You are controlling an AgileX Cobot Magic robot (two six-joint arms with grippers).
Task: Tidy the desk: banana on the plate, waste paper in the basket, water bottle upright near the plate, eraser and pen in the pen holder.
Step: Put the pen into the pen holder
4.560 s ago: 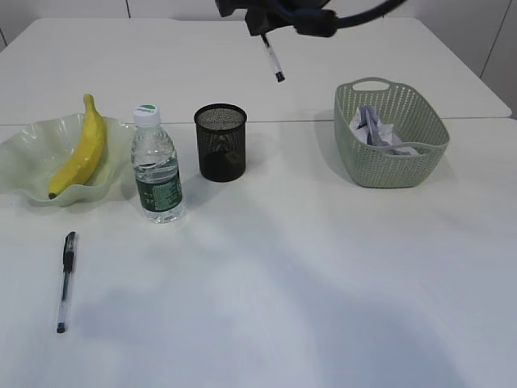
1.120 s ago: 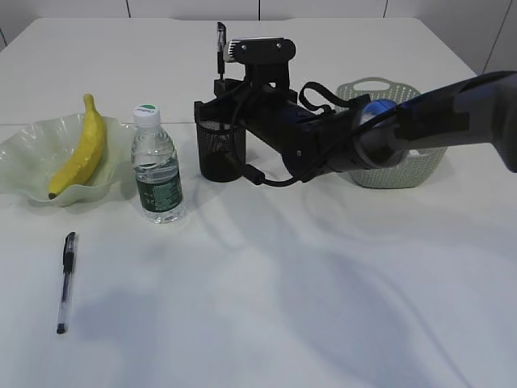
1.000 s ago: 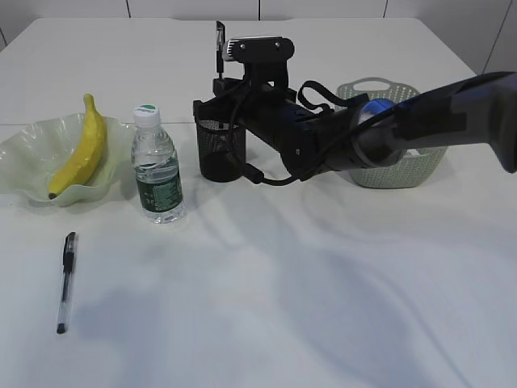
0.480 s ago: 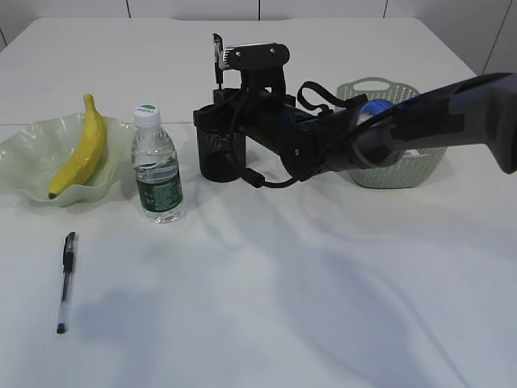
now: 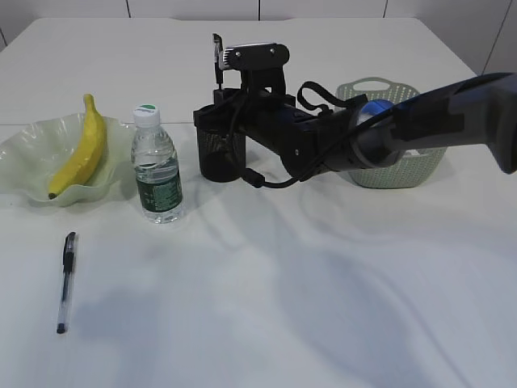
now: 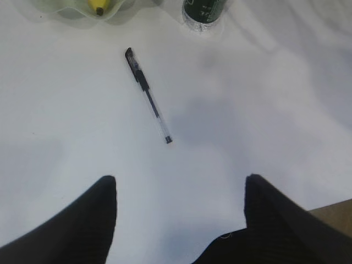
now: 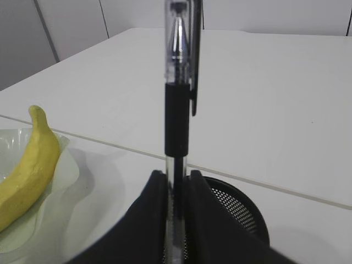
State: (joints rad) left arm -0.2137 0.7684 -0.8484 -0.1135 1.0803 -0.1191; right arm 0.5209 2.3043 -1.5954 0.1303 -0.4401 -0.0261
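Note:
My right gripper (image 5: 220,99) is shut on a clear pen with a black grip (image 5: 216,55) and holds it upright over the black mesh pen holder (image 5: 215,158). In the right wrist view the pen (image 7: 177,104) stands between the closed fingers (image 7: 151,209), with its lower end at the holder's rim (image 7: 242,206). A second pen (image 5: 65,279) lies on the table at front left, ahead of my open, empty left gripper (image 6: 179,187) in the left wrist view (image 6: 148,96). The banana (image 5: 81,149) lies on the pale green plate (image 5: 24,153). The water bottle (image 5: 157,166) stands upright beside the plate. No eraser is visible.
The grey-green basket (image 5: 404,166) stands at the right, partly hidden behind my right arm; its contents do not show. My right arm reaches across the table's middle from the right. The left wrist view shows the bottle's base (image 6: 203,8) and the banana's tip (image 6: 99,6).
My right gripper has come down from high above the table to the pen holder. Over the last second it has sunk a little with the pen. The other things have not moved.

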